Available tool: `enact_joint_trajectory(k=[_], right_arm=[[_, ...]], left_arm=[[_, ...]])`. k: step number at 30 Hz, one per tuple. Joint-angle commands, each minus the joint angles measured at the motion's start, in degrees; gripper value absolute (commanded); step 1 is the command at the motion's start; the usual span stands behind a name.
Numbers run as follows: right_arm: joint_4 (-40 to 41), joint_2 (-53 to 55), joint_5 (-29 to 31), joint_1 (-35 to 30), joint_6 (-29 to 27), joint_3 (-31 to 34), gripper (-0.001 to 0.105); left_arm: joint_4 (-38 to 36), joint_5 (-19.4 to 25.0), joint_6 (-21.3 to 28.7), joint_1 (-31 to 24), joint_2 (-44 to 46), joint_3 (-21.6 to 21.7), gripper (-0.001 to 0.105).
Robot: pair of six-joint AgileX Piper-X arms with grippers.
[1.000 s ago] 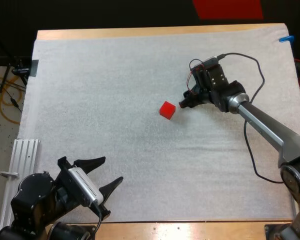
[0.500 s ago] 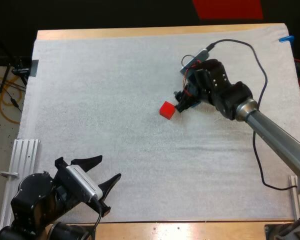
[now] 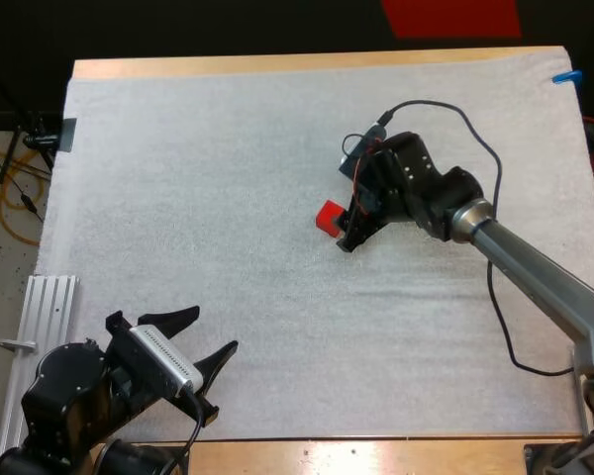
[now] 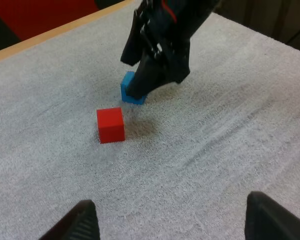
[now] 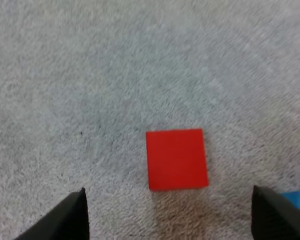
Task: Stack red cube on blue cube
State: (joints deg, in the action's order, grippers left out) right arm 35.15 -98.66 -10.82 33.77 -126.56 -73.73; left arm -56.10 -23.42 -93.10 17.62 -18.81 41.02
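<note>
One right gripper [image 3: 346, 234] shifted, over red cube [image 3: 328, 215]

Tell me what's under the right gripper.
Under the open right gripper the red cube lies on the white mat, top bare. The blue cube sits close by, partly covered by a finger; whether the finger touches it is hidden.

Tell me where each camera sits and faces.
High: behind both arms, looking forward and down on the mat; left gripper and right gripper show.
Left wrist: on my left arm, facing the red cube, blue cube and right gripper; left gripper shows open.
Right wrist: looking down on the red cube; right gripper shows open.
Both wrist views share both cubes.
</note>
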Motion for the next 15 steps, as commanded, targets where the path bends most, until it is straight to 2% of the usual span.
enact_joint_trajectory(k=[1,8,15], right_arm=[[-0.50,-0.36,-1.12,0.34,-0.81,-0.27,0.065],[-2.58,-3.67,-0.56,0.58,-0.92,-1.54,0.065],[-2.78,-9.35,1.12,0.58,-1.23,-6.82,0.065]], left_arm=[[0.25,0.92,-0.92,0.20,0.04,0.16,0.060],[0.25,0.92,-0.92,0.20,0.04,0.16,0.060],[0.25,0.82,-0.92,0.20,0.04,0.16,0.060]])
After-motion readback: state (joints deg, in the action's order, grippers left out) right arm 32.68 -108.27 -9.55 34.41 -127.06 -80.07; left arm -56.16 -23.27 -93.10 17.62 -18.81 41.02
